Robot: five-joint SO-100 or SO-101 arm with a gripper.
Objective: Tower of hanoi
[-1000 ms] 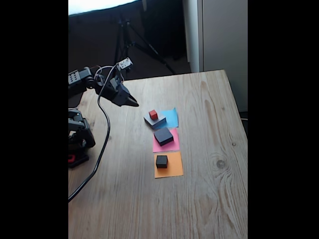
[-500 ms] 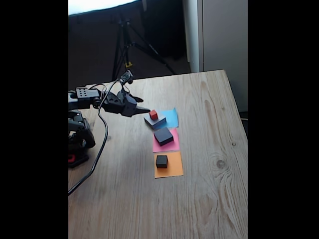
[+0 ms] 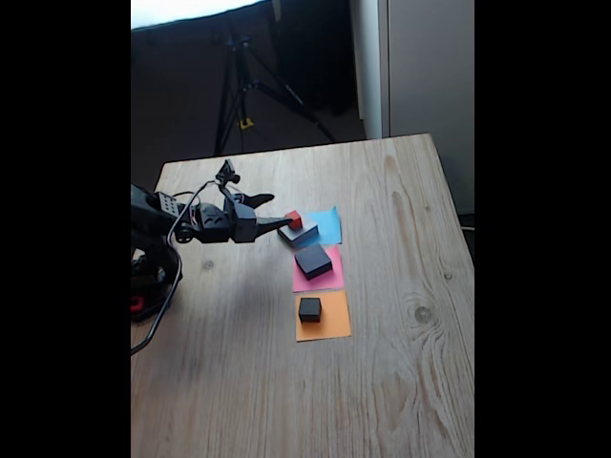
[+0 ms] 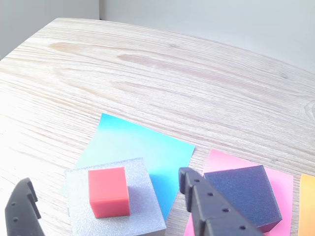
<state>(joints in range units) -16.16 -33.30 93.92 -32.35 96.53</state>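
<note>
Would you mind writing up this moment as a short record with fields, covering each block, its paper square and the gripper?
red cube: on top of the grey block
grey block: on the blue paper square
medium black block: on the pink paper square
small black cube: on the orange paper square
gripper: jaws open, one either side of the red cube, holding nothing
surface: wooden table
</note>
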